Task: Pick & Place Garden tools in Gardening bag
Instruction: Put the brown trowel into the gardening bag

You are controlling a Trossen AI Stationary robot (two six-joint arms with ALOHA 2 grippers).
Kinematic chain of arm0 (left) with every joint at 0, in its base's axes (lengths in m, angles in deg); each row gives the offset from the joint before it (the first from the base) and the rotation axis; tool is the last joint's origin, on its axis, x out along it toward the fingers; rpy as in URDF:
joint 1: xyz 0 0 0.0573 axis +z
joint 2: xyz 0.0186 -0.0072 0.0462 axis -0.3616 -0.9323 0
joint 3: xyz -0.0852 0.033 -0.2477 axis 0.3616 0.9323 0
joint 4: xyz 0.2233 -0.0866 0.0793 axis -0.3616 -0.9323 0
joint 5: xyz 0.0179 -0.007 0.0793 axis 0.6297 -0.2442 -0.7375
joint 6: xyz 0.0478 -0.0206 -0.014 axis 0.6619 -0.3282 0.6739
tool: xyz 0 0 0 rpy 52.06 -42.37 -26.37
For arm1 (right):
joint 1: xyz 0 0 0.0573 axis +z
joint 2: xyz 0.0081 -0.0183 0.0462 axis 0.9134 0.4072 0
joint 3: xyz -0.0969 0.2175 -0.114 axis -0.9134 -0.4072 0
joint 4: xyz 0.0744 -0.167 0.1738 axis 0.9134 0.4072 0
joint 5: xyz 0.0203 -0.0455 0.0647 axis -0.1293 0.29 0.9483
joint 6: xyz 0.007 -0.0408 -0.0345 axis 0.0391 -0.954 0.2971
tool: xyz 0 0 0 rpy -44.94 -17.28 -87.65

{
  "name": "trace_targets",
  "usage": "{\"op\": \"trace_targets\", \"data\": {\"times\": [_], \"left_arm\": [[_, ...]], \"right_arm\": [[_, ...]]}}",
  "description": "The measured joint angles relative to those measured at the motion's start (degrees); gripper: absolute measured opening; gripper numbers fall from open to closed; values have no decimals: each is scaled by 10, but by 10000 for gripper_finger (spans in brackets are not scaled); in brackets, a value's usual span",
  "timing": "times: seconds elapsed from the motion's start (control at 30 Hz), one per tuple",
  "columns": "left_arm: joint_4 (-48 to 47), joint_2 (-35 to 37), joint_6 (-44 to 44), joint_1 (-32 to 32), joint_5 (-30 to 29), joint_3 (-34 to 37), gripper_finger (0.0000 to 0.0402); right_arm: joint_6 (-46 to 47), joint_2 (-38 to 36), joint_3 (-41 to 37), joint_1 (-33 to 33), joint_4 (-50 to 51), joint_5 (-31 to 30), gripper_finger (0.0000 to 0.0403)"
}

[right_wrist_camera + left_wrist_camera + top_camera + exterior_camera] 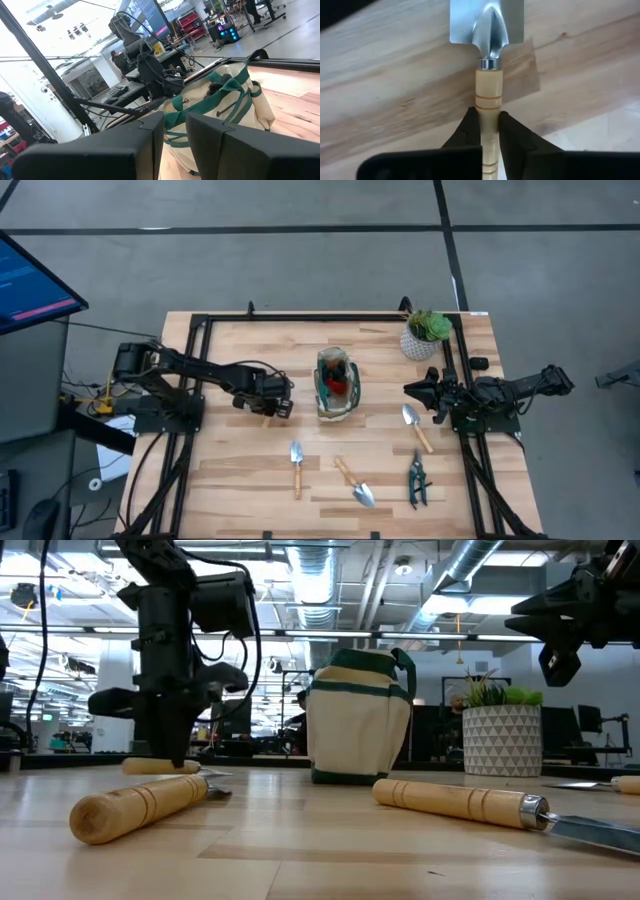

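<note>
Left of gardening bag (337, 383): left tool (489, 131) clenched on trowel handle (488, 107); right tool (413, 390) aloft, apparently empty, fingers slightly apart.

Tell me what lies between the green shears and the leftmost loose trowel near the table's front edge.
A second trowel lies between the shears and the leftmost trowel, at an angle and touching neither. The high view shows it.

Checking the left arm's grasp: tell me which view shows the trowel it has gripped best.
The left wrist view: the left gripper is shut on the trowel's wooden handle, its blade visible beyond. The high view hides that trowel under the gripper; the low view shows mostly its handle; the right wrist view misses it.
</note>
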Motion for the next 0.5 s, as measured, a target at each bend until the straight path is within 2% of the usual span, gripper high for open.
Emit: {"op": "trace_targets", "data": {"times": [0.13, 0.23, 0.5], "left_arm": [[26, 26, 10, -4, 42, 0, 2], [37, 77, 11, -9, 60, 0, 0], [24, 205, -19, 15, 17, 0, 1]], "right_arm": [[0, 0, 0, 0, 0, 0, 76], [0, 0, 0, 0, 0, 0, 76], [0, 0, 0, 0, 0, 0, 76]]}}
